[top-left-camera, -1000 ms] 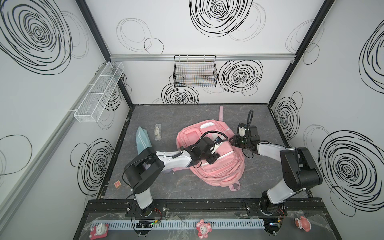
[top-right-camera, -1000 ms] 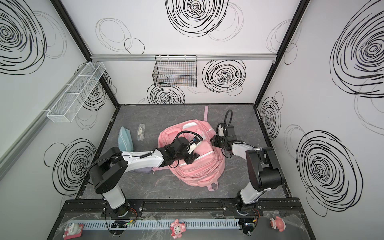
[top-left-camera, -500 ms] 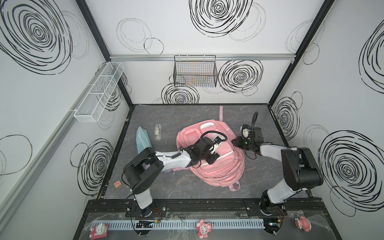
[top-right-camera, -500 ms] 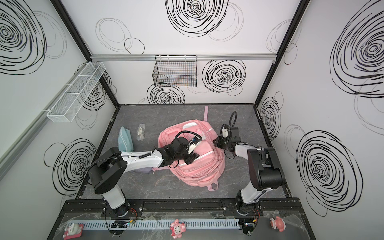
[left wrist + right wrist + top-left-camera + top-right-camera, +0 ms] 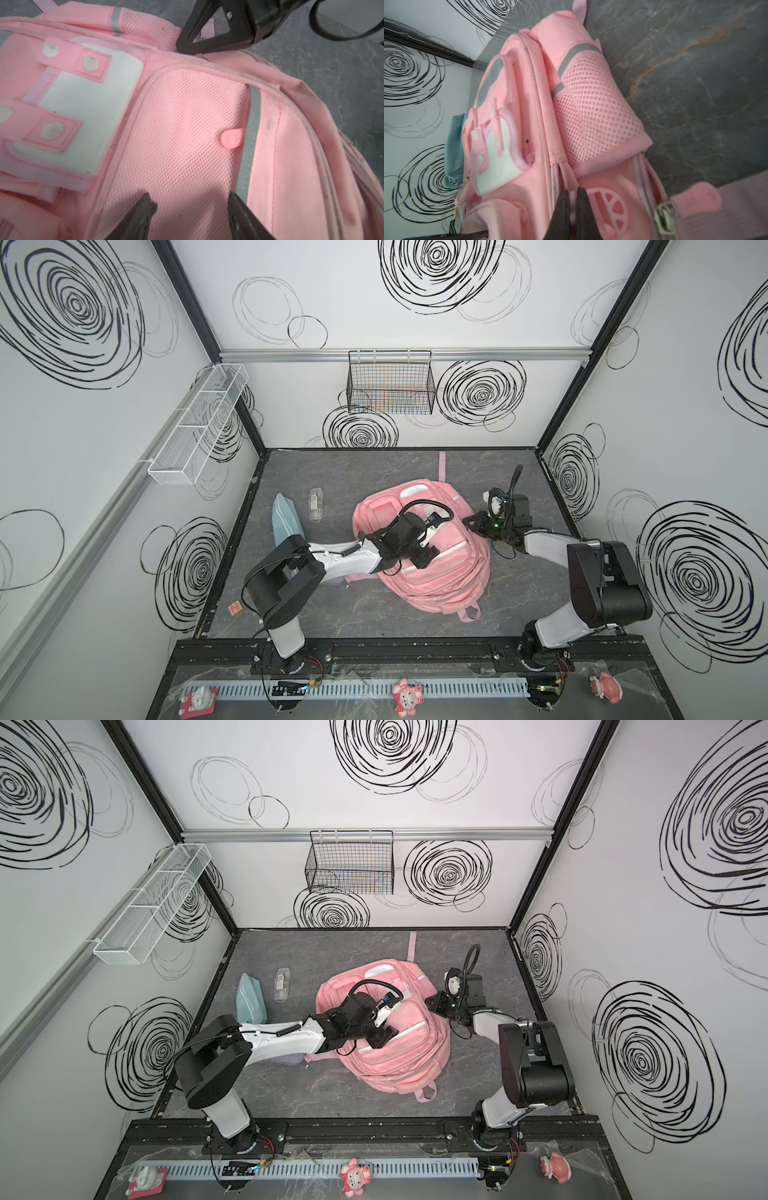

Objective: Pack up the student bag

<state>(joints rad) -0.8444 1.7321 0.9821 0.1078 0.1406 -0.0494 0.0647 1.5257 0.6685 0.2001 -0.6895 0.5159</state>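
The student bag (image 5: 440, 585) (image 5: 399, 1065) is a pink backpack lying front up on the grey floor in both top views. My left gripper (image 5: 428, 559) (image 5: 384, 1038) hovers low over its front. It (image 5: 189, 197) is open, its fingertips astride the mesh pocket (image 5: 178, 128) beside a grey reflective stripe, holding nothing. A small pink zip tab (image 5: 230, 140) lies just ahead of it. My right gripper (image 5: 467, 519) (image 5: 430, 1000) (image 5: 187, 47) is at the bag's right upper edge. It (image 5: 572, 191) is shut on a thin pale pink piece along the bag's (image 5: 591, 108) zip line.
A teal pouch (image 5: 286, 522) (image 5: 250, 1002) and a small clear case (image 5: 316, 504) lie left of the bag. A lilac item (image 5: 286, 1060) lies partly hidden under the left arm. A small red block (image 5: 235, 607) sits by the left wall. A wire basket (image 5: 390, 385) hangs on the back wall.
The right gripper's jaws have closed at the bag's upper right edge, and that arm has shifted slightly. The left arm has stayed over the bag's front.
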